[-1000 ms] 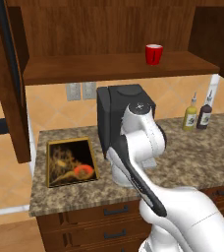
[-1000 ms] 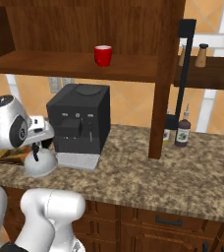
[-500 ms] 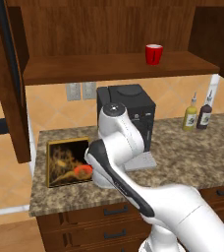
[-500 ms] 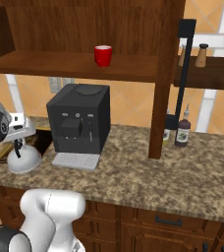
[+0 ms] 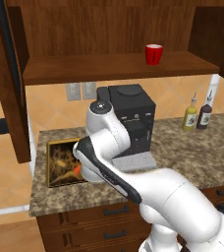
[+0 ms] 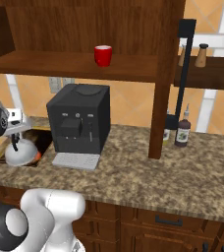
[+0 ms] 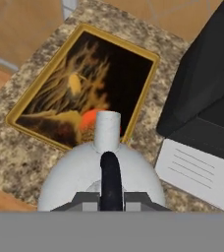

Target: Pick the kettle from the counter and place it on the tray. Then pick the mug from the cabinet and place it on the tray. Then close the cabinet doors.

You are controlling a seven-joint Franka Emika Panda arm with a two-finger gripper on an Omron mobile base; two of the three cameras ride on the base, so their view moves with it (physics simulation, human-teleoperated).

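- Left base view, far left: one cabinet door (image 5: 8, 74) stood swung open, its long black bar handle facing out.
- Below it, the tray (image 5: 55, 147) lay flat on the counter (image 5: 192, 152), near the counter's left end; gold rim, dark orange picture. The arm's white links covered the tray's right part.
- Hand view: the tray (image 7: 45, 74) lay left of centre, at a slant. The kettle (image 7: 84, 172) hung over its near right corner, spout pointing toward the tray.
- Gripper (image 7: 111, 197) was clenched on the kettle's black arched handle; the two fingers pressed it from either side at the top of the arch.
- Right base view: the kettle (image 6: 19, 152) sat low over the tray's edge at the left border. Whether it touched the tray or hung just above, I could not tell.
- Middle: the black coffee machine (image 5: 131, 118) stood just right of the tray, its grey drip plate (image 5: 136, 161) at the front.
- Above, the mug (image 5: 154, 53) stood upright on the cabinet (image 5: 109, 24) shelf, right of centre, well apart from the kettle.
- Right: two bottles (image 5: 197, 114) stood side by side at the back of the counter, near the wall.
- Right base view, far right: the second cabinet door (image 6: 182, 74) also hung open, edge-on.
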